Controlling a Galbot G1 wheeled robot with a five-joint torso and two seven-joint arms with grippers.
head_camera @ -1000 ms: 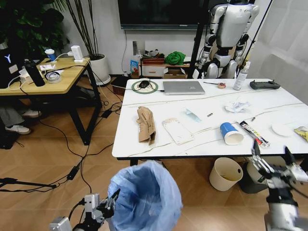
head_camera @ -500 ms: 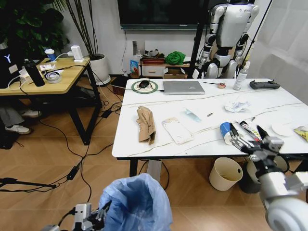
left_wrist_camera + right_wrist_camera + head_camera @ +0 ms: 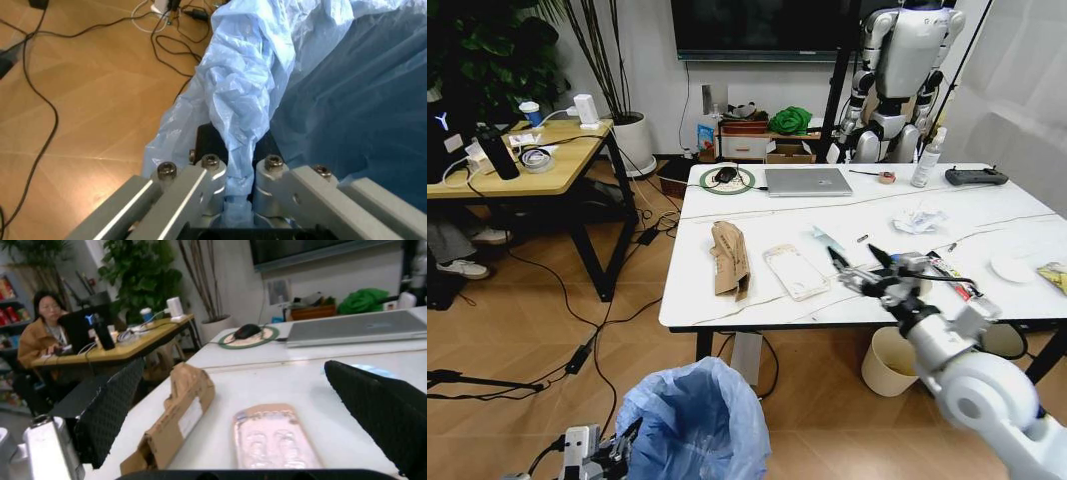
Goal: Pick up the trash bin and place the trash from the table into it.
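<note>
The trash bin (image 3: 695, 422), lined with a crinkled light-blue bag, hangs low in front of the table (image 3: 757, 215). My left gripper (image 3: 613, 456) is shut on its rim; in the left wrist view the fingers (image 3: 204, 176) pinch a fold of the blue bag (image 3: 243, 100). My right gripper (image 3: 855, 258) is open above the table's front part, just right of the flat clear package (image 3: 795, 272). Its black pads (image 3: 110, 407) stand wide apart, facing the clear package (image 3: 273, 437) and the crumpled brown paper bag (image 3: 175, 415). That brown bag (image 3: 730, 258) lies left of the package. A white tissue wad (image 3: 919, 220) and a wrapper (image 3: 954, 277) lie farther right.
A laptop (image 3: 807, 181), a mouse (image 3: 726, 175), a black remote (image 3: 976, 176) and a spray bottle (image 3: 924, 160) sit at the table's back. A plain cream bin (image 3: 889, 365) stands under the table. A wooden desk (image 3: 527, 160) is at left, with cables across the floor.
My right arm has swung left from beside the table's front right edge to over the tabletop near the clear package. The bin has sunk lower and slightly left.
</note>
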